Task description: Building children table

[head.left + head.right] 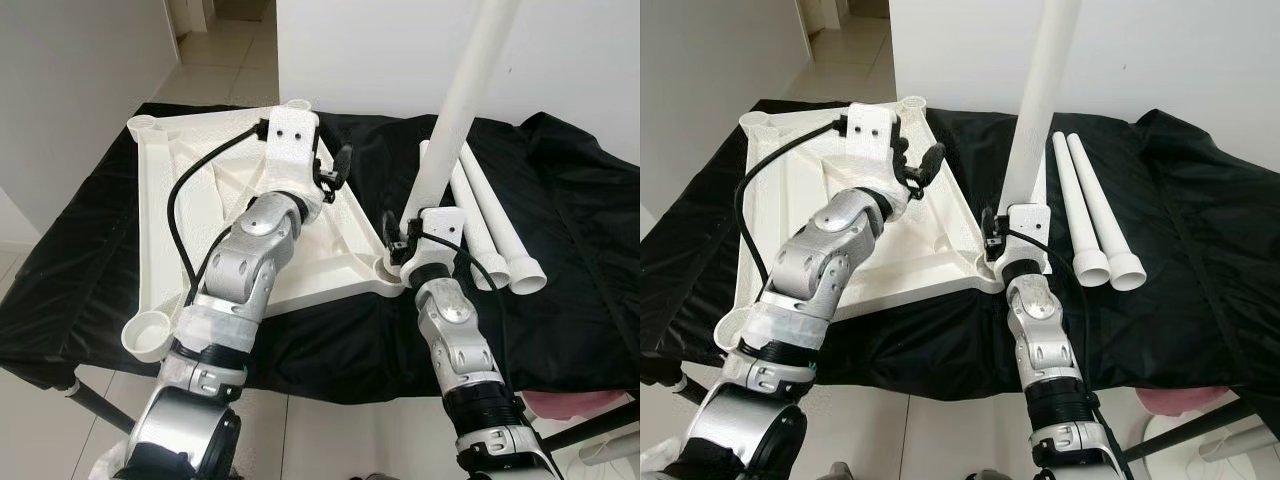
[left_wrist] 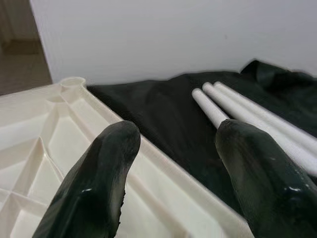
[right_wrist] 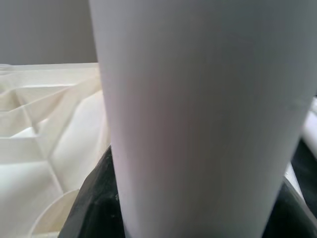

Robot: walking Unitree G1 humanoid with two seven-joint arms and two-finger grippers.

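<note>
A black cloth [image 1: 560,250] covers the work surface, and on it, toward nine o'clock, lies the white tabletop [image 1: 190,190], upside down, ribs up, with round leg sockets at its corners. Standing at its near right corner socket [image 1: 385,268] is a white table leg [image 1: 455,120], long axis nearly vertical, its top leaning slightly toward one o'clock. The right gripper [image 1: 405,235] is clamped around that leg's lower end, just above the socket. At three o'clock from it, spare legs [image 1: 495,225] lie side by side on the cloth, open ends pointing toward the robot. The left gripper [image 1: 340,165] hovers over the tabletop's right edge, fingers [image 2: 99,183] spread wide, holding nothing.
</note>
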